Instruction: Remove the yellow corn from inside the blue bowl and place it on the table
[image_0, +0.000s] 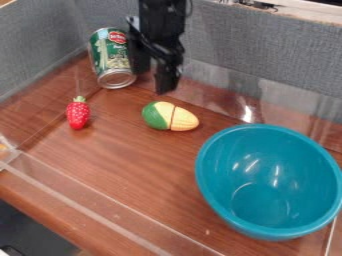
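**Black arm at upper centre of frame**

The robot arm (160, 20) was black throughout, a blocky wrist section entering from the top edge. Below it, the gripper (162, 75) was black too, with two slim, straight fingers (170, 78) narrowing toward their tips. No markings were legible.

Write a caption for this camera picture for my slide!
Open end effector above small yellow-green toy corn on glossy brown table; big teal plastic bowl empty.
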